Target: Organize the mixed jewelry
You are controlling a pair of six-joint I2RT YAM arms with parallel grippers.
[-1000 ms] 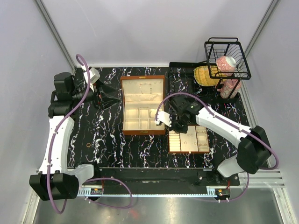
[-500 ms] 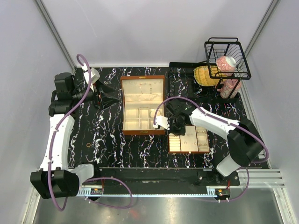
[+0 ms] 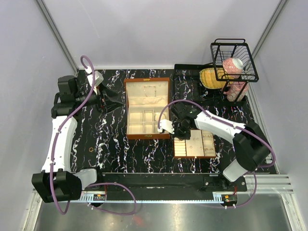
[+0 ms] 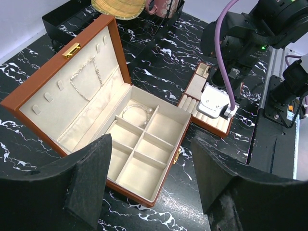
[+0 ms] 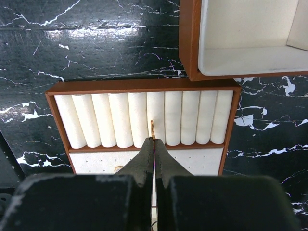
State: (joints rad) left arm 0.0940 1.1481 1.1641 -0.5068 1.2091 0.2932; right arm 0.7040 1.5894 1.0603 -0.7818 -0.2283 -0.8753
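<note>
Right tool was clenched on the tiny coppery ring, holding it edge-on at a groove between the cream rolls of the tray, evidently so it could seat upright. Left tool hung released, overlooking the box.

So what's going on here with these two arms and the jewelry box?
The right gripper is pinched shut on a small coppery ring, holding it upright in a groove between the padded rolls of the tray beside the open box. The left gripper hangs open off to the left, holding nothing. A bangle already lies in one box compartment.
</note>
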